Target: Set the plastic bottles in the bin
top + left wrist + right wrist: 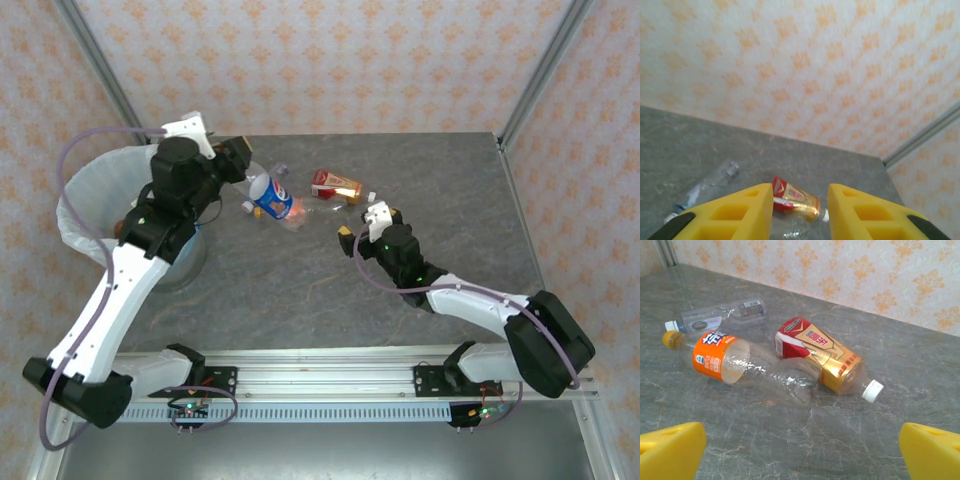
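Beside bag-lined bin (78, 192), contents unclear, left claw (800, 212) clamped on blue-label bottle (270, 196), right claw (800, 452) apart

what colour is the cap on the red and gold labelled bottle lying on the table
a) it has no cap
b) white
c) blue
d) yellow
b: in the right wrist view the red and gold bottle lies on its side with a white cap on its near end.
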Controlling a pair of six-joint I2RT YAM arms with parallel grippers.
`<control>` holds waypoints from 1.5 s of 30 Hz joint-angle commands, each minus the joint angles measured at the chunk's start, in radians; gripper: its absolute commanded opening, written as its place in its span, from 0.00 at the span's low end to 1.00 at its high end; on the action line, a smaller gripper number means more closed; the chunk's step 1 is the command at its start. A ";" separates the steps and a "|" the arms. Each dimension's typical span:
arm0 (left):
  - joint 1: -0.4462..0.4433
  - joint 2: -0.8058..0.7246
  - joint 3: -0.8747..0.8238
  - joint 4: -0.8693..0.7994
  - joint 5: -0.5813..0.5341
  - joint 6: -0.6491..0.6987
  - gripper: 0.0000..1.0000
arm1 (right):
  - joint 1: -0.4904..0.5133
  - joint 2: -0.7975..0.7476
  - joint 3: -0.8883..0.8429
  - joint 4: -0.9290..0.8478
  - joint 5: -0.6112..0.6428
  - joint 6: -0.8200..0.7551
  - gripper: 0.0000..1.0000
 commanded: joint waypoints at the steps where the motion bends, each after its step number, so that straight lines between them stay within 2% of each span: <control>1: 0.012 -0.068 0.000 -0.034 -0.130 0.028 0.00 | -0.002 0.008 0.050 0.018 -0.080 0.008 0.99; 6: 0.023 -0.147 0.013 -0.038 -0.235 0.086 0.00 | -0.002 0.025 0.076 0.008 -0.090 0.023 0.99; 12: 0.031 -0.174 0.072 -0.065 -0.312 0.183 0.00 | -0.002 0.030 0.075 0.001 -0.090 0.022 0.99; 17: 0.048 -0.167 0.194 -0.128 -0.475 0.316 0.00 | -0.002 0.023 0.068 -0.003 -0.079 0.017 0.99; 20: 0.072 -0.161 0.258 -0.183 -0.572 0.325 0.00 | -0.002 0.026 0.068 -0.003 -0.074 0.016 0.99; 22: 0.075 -0.175 0.250 -0.152 -0.633 0.338 0.00 | -0.002 0.032 0.071 -0.001 -0.077 0.015 0.99; 24: 0.079 -0.184 0.242 -0.131 -0.744 0.343 0.00 | -0.002 0.039 0.076 -0.002 -0.080 0.015 0.99; 26: 0.098 -0.168 0.262 -0.182 -0.835 0.317 0.00 | -0.002 0.043 0.079 -0.001 -0.081 0.017 0.99; 27: 0.122 -0.156 0.279 -0.236 -0.842 0.279 0.00 | -0.002 0.043 0.080 0.002 -0.083 0.020 0.99; 30: 0.175 -0.123 0.289 -0.330 -0.784 0.205 0.00 | -0.002 0.046 0.081 0.002 -0.089 0.024 0.99; 33: 0.204 -0.085 0.302 -0.399 -0.808 0.172 0.00 | -0.002 0.043 0.082 -0.010 -0.095 0.016 0.99; 35: 0.233 -0.072 0.293 -0.415 -0.782 0.154 0.00 | -0.002 0.040 0.084 -0.019 -0.095 0.014 0.99; 38: 0.292 -0.051 0.278 -0.453 -0.667 0.111 0.00 | -0.002 0.035 0.082 -0.024 -0.098 0.015 0.99; 45: 0.465 0.042 0.224 -0.537 -0.319 0.032 0.00 | -0.002 0.029 0.074 -0.031 -0.103 0.021 0.99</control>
